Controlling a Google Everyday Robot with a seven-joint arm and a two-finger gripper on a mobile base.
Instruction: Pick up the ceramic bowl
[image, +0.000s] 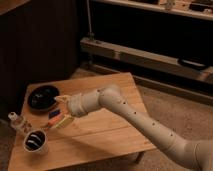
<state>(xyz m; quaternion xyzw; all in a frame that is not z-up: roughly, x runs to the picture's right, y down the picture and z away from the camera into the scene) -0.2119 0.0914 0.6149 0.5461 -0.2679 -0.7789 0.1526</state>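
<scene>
The ceramic bowl (42, 96), wide, shallow and glossy black, rests on the far left part of the wooden table (107, 132). My gripper (61, 110) hovers just right of the bowl's near rim, pointing left, at the end of the pale arm (130, 112) that reaches in from the lower right. Its two yellowish fingers (63, 122) stand apart, open, with nothing held. One finger is close to the bowl's right edge; I cannot tell whether it touches.
A white cup (36, 141) with a dark inside stands at the table's near left corner. Left of it is a small clear bottle (17, 122). A small blue and orange object (53, 114) lies by the gripper. Dark shelving (150, 55) runs behind the table.
</scene>
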